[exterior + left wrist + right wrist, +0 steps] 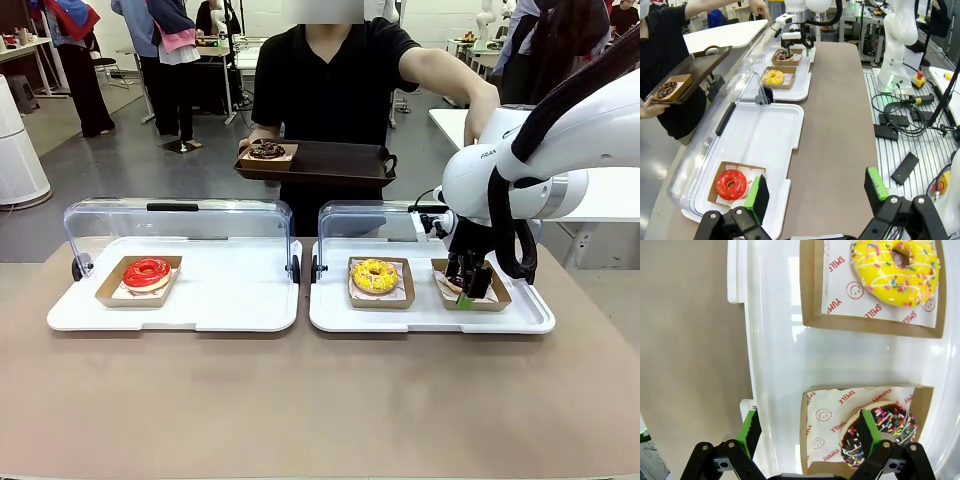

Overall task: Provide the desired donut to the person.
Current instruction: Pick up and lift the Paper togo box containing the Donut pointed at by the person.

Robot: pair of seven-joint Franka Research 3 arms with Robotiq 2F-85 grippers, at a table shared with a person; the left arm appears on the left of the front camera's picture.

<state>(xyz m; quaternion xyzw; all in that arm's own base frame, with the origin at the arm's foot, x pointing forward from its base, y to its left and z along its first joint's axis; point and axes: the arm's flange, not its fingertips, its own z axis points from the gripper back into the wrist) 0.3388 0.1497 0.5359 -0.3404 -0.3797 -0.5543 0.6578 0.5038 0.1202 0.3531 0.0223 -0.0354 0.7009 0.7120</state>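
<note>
Fingers are apart on the left gripper and the right gripper; the latter hangs over the chocolate donut.

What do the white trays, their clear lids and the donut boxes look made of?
White trays: likely glossy plastic, mirroring light. Clear lids: transparent plastic, see-through. Donut boxes: matte brown cardboard, folded walls, with a printed paper liner.

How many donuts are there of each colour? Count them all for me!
Red donut: 1
Yellow donut: 1
Chocolate donuts: 2
Total: 4 donuts
</note>
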